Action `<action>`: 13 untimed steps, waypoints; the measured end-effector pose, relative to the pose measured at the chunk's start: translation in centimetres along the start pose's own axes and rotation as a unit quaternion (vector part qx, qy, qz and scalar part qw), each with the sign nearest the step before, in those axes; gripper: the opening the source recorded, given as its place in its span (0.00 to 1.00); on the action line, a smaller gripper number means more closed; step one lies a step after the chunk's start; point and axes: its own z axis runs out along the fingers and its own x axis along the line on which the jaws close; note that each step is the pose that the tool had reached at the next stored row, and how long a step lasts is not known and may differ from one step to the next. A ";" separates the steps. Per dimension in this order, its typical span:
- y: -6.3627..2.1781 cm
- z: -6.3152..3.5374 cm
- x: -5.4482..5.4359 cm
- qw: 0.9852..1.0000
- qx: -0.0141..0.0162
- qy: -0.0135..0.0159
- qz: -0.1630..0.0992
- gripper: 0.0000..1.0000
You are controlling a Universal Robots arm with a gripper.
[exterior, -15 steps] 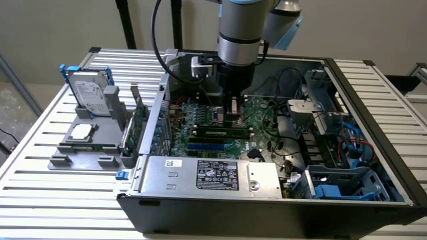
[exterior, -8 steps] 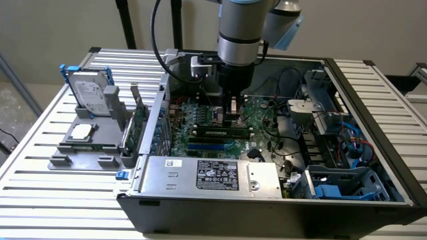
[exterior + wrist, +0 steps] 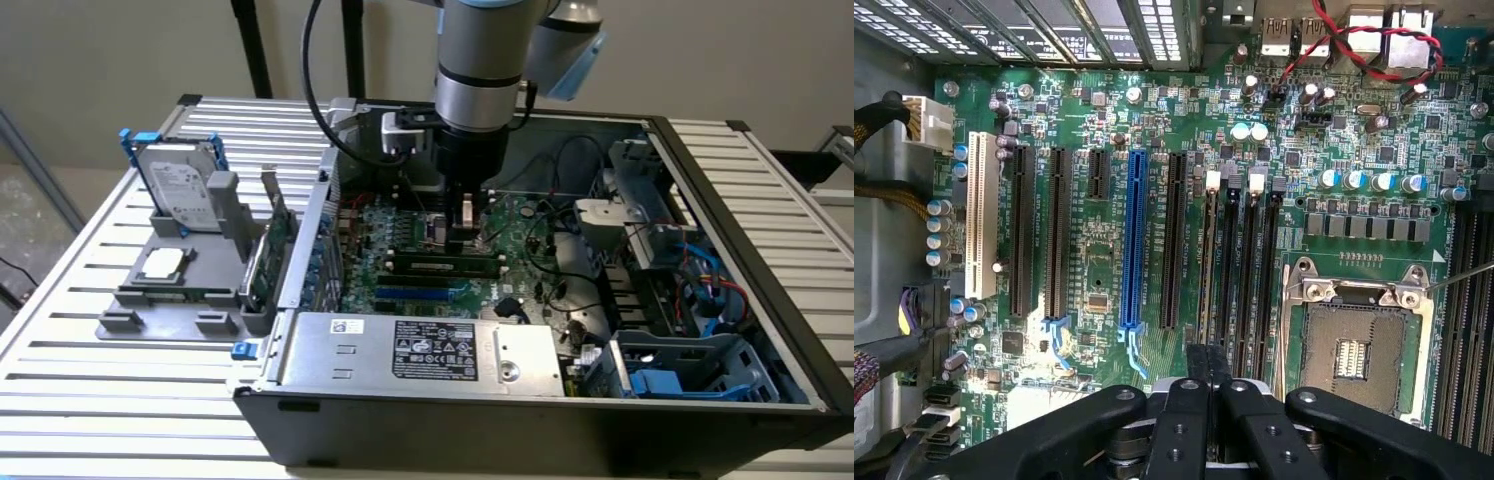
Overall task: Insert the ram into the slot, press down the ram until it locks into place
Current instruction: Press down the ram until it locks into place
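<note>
End effector (image 3: 1207, 358) closed, fingertips just above ram (image 3: 441, 266), ram standing in black slot (image 3: 1206, 270)

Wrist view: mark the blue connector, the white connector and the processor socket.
blue connector (image 3: 1135, 240), wrist view, middle of its length.
white connector (image 3: 981, 215), wrist view, middle of its length.
processor socket (image 3: 1351, 358), wrist view, centre of its recess.
</note>
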 end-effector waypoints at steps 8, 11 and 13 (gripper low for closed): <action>0.00 0.04 0.0 1.000 0.000 0.000 0.000 0.11; -0.01 0.46 0.0 1.000 0.000 0.000 0.000 0.11; -0.02 0.82 -0.1 1.000 0.000 0.000 0.000 0.11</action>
